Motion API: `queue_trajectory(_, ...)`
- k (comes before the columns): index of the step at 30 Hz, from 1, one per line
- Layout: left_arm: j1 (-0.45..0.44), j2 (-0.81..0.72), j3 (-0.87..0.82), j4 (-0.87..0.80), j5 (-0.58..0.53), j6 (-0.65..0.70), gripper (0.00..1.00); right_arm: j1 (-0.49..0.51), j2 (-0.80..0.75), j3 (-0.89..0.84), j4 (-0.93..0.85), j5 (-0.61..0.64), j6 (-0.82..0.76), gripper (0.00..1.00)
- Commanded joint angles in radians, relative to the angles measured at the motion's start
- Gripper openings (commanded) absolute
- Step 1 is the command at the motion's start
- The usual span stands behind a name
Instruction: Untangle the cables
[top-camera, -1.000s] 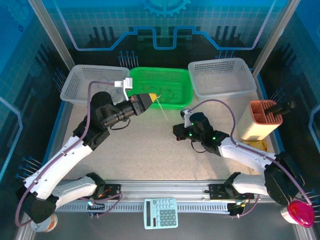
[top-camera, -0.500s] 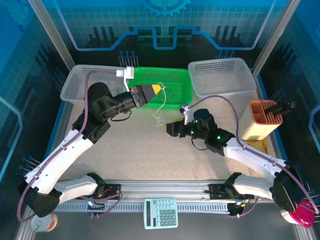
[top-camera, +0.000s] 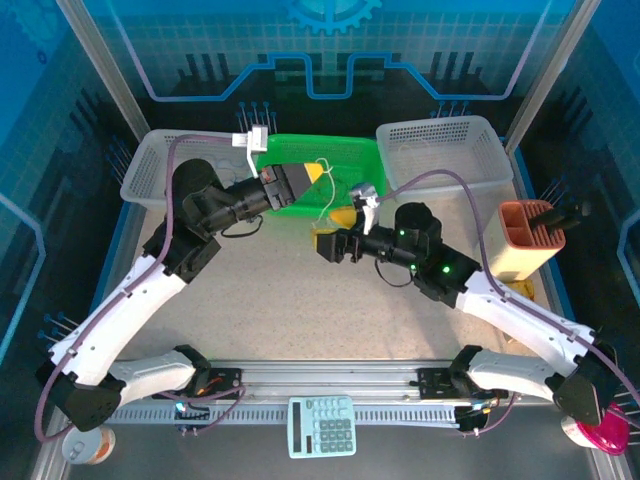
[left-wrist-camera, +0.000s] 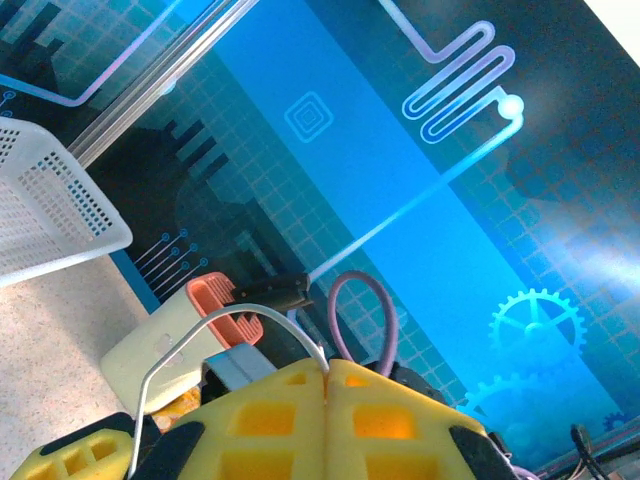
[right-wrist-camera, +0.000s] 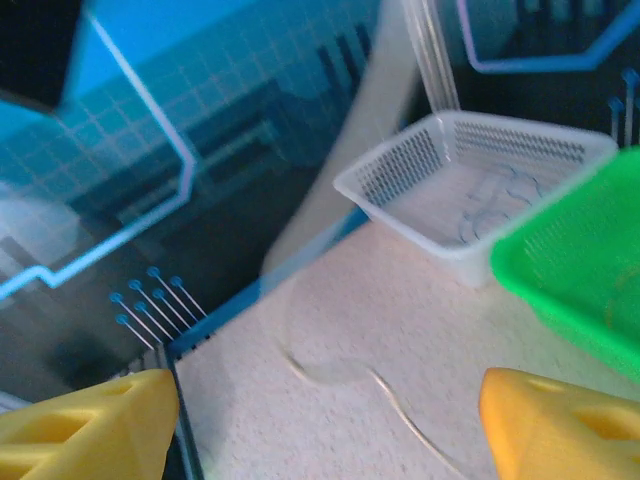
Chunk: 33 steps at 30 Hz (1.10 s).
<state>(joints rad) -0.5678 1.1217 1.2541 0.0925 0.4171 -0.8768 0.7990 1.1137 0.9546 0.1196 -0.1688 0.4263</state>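
Both arms have swung toward 12 o'clock since a second ago, and the right one's jaws have spread. On the tabletop (top-camera: 270, 290), a green basket (top-camera: 330, 140) stands at 12 o'clock, with the left white basket (top-camera: 140, 185) at 10 and the right white basket (top-camera: 430, 125) at 2. The left end effector (top-camera: 316, 174), above the green basket, pinches a whitish cable (top-camera: 328, 196). The cable dangles toward the wide-open right end effector (top-camera: 322, 243) at its 6 o'clock.

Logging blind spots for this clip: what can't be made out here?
Whitish cable, lower end: top view, too thin to trace near the right pincer.
Green basket contents: top view, partly covered by the left pincer.
Pale cable, right wrist view: blurred; lying or hanging unclear.
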Motion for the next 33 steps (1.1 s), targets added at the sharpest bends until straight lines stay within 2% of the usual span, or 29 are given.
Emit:
queue_trajectory(1,-0.005,0.013,0.036,0.033,0.015,-0.034,0.0,0.028,0.062,0.075,0.058,0.019,-0.041,0.8)
queue_trajectory(4,-0.007,0.024,0.048,0.059,0.013,-0.056,0.0,0.03,0.128,0.095,0.096,0.077,-0.042,0.79)
queue_trajectory(6,-0.007,0.031,0.064,0.083,0.011,-0.077,0.0,0.028,0.172,0.08,0.132,0.133,-0.045,0.73)
queue_trajectory(7,-0.007,0.036,0.074,0.091,0.011,-0.084,0.0,0.023,0.188,0.069,0.144,0.149,-0.04,0.67)
queue_trajectory(9,-0.008,0.045,0.102,0.103,0.012,-0.097,0.0,0.015,0.22,0.034,0.198,0.185,-0.023,0.44)
queue_trajectory(11,-0.008,0.052,0.133,0.106,0.01,-0.103,0.0,0.003,0.24,-0.014,0.243,0.194,0.002,0.28)
queue_trajectory(12,-0.009,0.055,0.149,0.105,0.007,-0.104,0.0,0.0,0.247,-0.039,0.258,0.201,0.01,0.24)
queue_trajectory(17,-0.007,0.067,0.234,0.095,-0.003,-0.095,0.0,-0.007,0.276,-0.159,0.315,0.222,0.052,0.21)
queue_trajectory(23,-0.006,0.077,0.302,0.085,-0.009,-0.09,0.0,-0.007,0.306,-0.248,0.36,0.233,0.092,0.06)
queue_trajectory(25,-0.006,0.078,0.313,0.072,-0.011,-0.08,0.0,-0.008,0.302,-0.272,0.374,0.233,0.105,0.07)
queue_trajectory(26,-0.007,0.077,0.312,0.071,-0.012,-0.078,0.0,-0.008,0.29,-0.283,0.375,0.231,0.109,0.11)
queue_trajectory(28,-0.006,0.074,0.307,0.065,-0.015,-0.073,0.0,-0.009,0.251,-0.297,0.354,0.228,0.103,0.23)
queue_trajectory(31,-0.007,0.071,0.286,0.069,-0.014,-0.074,0.0,-0.015,0.145,-0.324,0.302,0.253,0.087,0.48)
queue_trajectory(33,-0.008,0.07,0.267,0.08,-0.014,-0.08,0.0,-0.024,0.05,-0.332,0.256,0.267,0.072,0.59)
